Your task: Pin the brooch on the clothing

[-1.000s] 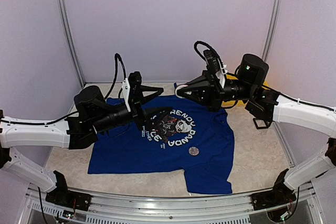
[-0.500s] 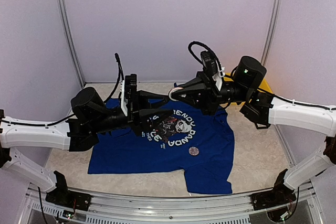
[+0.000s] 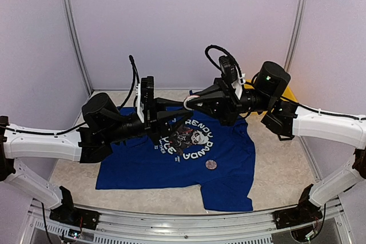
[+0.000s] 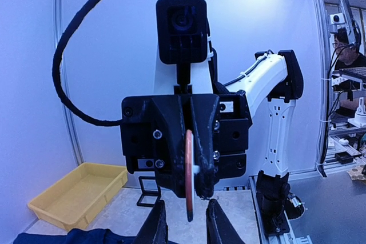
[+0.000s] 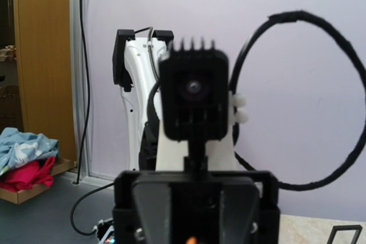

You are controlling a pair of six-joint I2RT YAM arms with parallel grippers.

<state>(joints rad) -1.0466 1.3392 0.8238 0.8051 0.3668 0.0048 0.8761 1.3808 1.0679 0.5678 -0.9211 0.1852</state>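
Note:
The clothing, a royal-blue T-shirt (image 3: pixel 143 164) with a white panda print, lies flat on the table, and its edge (image 4: pixel 86 236) shows in the left wrist view. Both arms are raised above it, tip to tip. My right gripper (image 3: pixel 193 102) (image 4: pixel 191 190) is shut on the brooch (image 4: pixel 189 170), a thin orange disc seen edge-on with a white rim (image 3: pixel 187 103). My left gripper (image 3: pixel 182 110) (image 4: pixel 185 208) stands open. Its fingertips (image 4: pixel 157 212) flank the disc's lower edge, with a gap on each side. In the right wrist view only an orange speck of the brooch (image 5: pixel 191 240) shows.
A small round grey piece (image 3: pixel 211 164) rests on the shirt right of the print. A yellow tray (image 4: pixel 74 195) (image 3: pixel 289 92) stands at the back right. White booth walls and metal posts enclose the table. A small black frame (image 4: pixel 146 190) stands near the tray.
My left gripper rose towards the right gripper and its jaws narrowed around the brooch's lower edge. The right gripper shifted slightly left with the brooch.

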